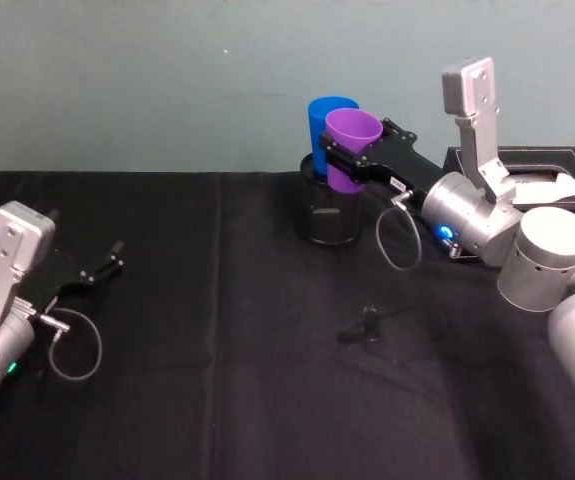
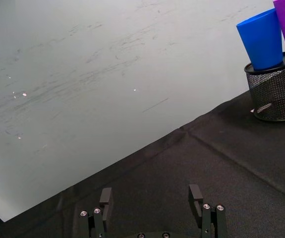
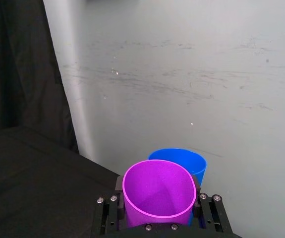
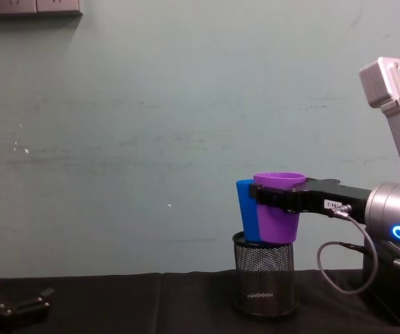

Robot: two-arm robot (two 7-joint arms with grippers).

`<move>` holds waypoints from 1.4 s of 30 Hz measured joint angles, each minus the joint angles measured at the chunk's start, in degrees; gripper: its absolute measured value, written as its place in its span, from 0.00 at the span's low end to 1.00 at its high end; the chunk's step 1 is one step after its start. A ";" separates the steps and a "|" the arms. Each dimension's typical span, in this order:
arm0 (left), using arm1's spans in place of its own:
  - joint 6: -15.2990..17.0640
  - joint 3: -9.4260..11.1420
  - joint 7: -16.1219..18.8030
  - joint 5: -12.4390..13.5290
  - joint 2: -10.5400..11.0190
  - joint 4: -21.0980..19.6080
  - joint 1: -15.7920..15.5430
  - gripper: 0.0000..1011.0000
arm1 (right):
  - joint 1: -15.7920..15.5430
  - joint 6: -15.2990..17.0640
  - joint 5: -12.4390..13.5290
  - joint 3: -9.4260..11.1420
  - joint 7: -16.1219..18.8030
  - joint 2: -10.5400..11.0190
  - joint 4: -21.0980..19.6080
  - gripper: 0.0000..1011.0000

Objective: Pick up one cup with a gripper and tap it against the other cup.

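The jaws of our right gripper (image 1: 344, 160) pinch the purple cup (image 1: 355, 133) just beside the blue cup (image 1: 321, 124) on the mesh holder (image 1: 329, 215). We judge a hard tap could tip that holder. Our left gripper (image 1: 104, 262) sits aside, jaws spread.

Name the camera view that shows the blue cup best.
The left wrist view: the blue cup sits nearly whole on the mesh holder, side-on. In the head, right wrist and chest views the purple cup covers much of it, leaving a rim or strip.

The small white label (image 4: 333, 204) on the right end effector (image 4: 273, 197) is illegible.
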 joint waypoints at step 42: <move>0.00 0.00 0.00 0.00 0.00 0.00 0.00 0.99 | 1.53 0.74 0.02 -0.18 0.33 -0.53 1.39 0.73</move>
